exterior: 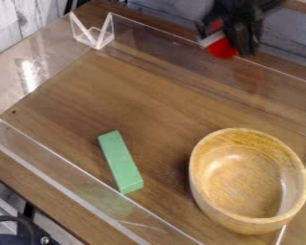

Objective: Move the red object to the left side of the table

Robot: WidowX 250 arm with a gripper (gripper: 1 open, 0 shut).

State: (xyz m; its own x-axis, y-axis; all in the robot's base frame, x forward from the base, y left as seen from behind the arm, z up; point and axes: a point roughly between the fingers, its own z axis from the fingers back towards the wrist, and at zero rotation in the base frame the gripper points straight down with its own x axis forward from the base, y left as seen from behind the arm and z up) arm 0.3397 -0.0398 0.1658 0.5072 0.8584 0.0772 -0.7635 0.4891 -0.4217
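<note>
1. The red object (221, 48) could have slipped out. It was small and rounded, and only a part of it seemed to sit in the gripper (229, 38), so a sudden swing might have loosened it.

2. It hung close to the far clear wall (175, 44), as I saw it. If the arm went across too low, toy or fingers might have knocked this wall, and a drop there could have sent the toy over the edge of the table (98, 110).

3. On the left side, the clear angular piece (95, 33) in the far corner could have caught the arm, if the path ran too near to it.

4. An early release would have left the toy short of the left side, because it was then over the far right part.

5. As for the tool, its fingers were closed on the red object, with hardly any opening. Blur hid the exact contact, and I could not tell how firm the hold was.
</note>
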